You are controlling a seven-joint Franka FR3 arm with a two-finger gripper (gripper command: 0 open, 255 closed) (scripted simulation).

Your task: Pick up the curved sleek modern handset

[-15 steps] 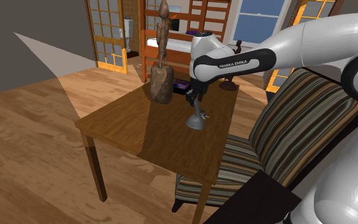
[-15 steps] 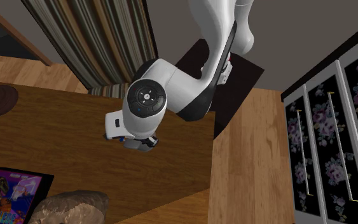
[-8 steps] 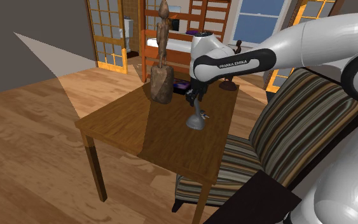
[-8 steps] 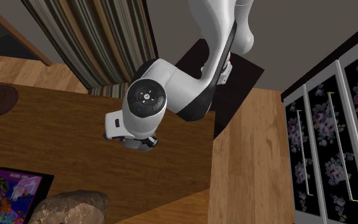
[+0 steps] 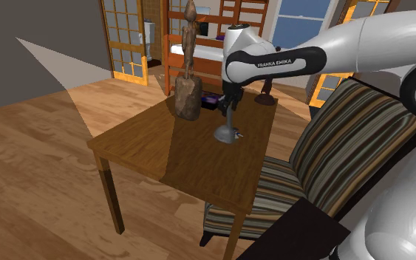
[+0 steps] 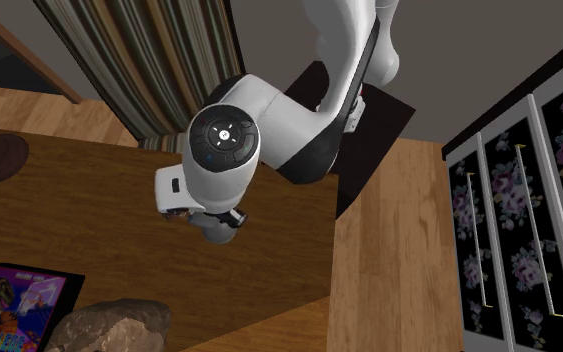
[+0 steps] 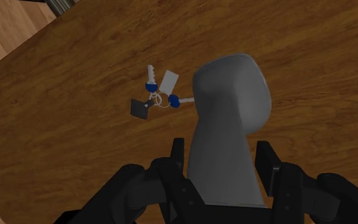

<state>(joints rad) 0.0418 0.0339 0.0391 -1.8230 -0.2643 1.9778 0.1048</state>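
Note:
The handset (image 7: 228, 127) is a plain grey, curved piece with a rounded, wider far end. My gripper (image 7: 222, 168) is shut on it, one black finger (image 7: 176, 159) pressing each side of its narrow part. In the shoulder view the gripper (image 5: 229, 109) points down over the brown wooden table (image 5: 147, 140), and the handset (image 5: 226, 129) hangs from it upright, its wide end just above the tabletop. In the second exterior view the handset (image 6: 219, 228) peeks out from under the white wrist.
A small bunch of keys (image 7: 158, 97) lies on the table just beside the handset. A tall wooden figure (image 5: 188, 77), a colourful book (image 6: 19, 300) and a small brown stand (image 5: 265, 96) occupy the far side. A striped armchair (image 5: 346, 148) is against the table.
The arm has risen and shifted slightly toward the wooden figure, carrying the handset up off the tabletop. The keys stay where they were.

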